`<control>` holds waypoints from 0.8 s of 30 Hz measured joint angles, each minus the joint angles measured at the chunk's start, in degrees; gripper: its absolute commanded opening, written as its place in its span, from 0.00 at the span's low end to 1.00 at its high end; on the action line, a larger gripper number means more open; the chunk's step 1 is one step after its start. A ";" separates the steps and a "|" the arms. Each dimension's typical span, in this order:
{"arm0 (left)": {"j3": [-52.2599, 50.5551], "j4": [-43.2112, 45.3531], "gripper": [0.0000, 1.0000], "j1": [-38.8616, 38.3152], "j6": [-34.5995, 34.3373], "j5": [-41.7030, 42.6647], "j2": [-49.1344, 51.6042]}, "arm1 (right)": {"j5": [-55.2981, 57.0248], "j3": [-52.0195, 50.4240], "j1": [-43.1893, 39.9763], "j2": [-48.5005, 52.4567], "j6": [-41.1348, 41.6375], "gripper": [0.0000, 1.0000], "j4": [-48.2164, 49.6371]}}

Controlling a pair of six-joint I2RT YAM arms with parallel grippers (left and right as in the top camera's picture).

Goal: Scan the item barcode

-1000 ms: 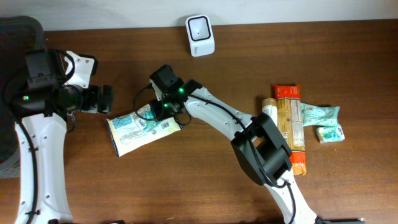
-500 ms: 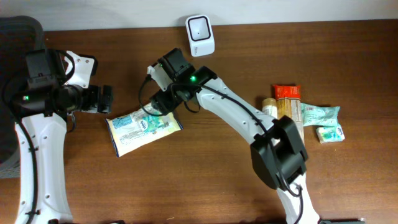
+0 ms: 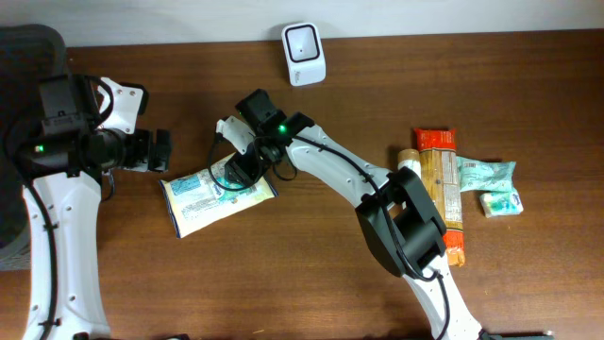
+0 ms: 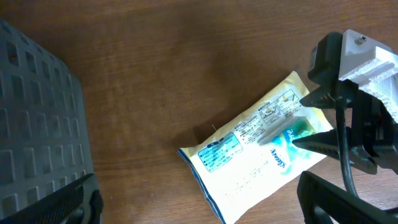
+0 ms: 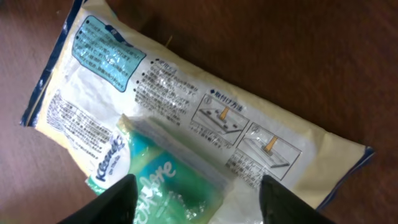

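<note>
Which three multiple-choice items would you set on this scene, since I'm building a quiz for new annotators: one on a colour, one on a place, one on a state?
1. The small tissue pack lying on the cream packet is:
A red; B green; C black.
2. The white scanner stands:
A on the cream packet; B among the goods at the right; C near the table's far edge.
3. The left tool is:
A open and empty; B shut on the cream packet; C shut on the scanner.

Answers:
1 B: the right wrist view shows its green wrapper.
2 C: overhead, it sits by the far edge, apart from everything else.
3 A: its fingers stand wide apart, gripping nothing.
</note>
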 measured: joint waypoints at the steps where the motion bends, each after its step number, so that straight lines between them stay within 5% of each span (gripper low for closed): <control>1: 0.00 0.00 0.99 0.00 0.00 0.00 0.00 | -0.35 0.00 0.00 0.00 -0.09 0.50 -0.33; 8: 0.00 0.00 0.99 0.00 0.00 -0.02 0.00 | -1.25 0.00 0.00 0.00 -0.48 0.45 -3.96; 10: 0.00 0.00 0.99 0.00 0.00 0.00 0.00 | -1.40 0.00 0.00 0.00 -0.48 0.53 -3.50; 15: 0.00 0.00 0.99 0.00 0.00 0.00 0.00 | -1.57 0.00 0.39 0.02 -0.46 0.54 -1.22; 18: 0.00 0.00 0.99 0.00 0.00 0.00 0.00 | -1.64 0.00 0.98 1.79 -0.44 0.33 -1.29; 20: 0.00 0.00 0.99 0.00 0.00 0.00 0.00 | -2.34 0.02 1.01 2.58 -0.22 0.05 -1.16; 24: 0.00 0.00 0.99 0.00 0.00 0.00 0.00 | -2.89 0.52 0.96 2.58 0.52 0.04 -1.53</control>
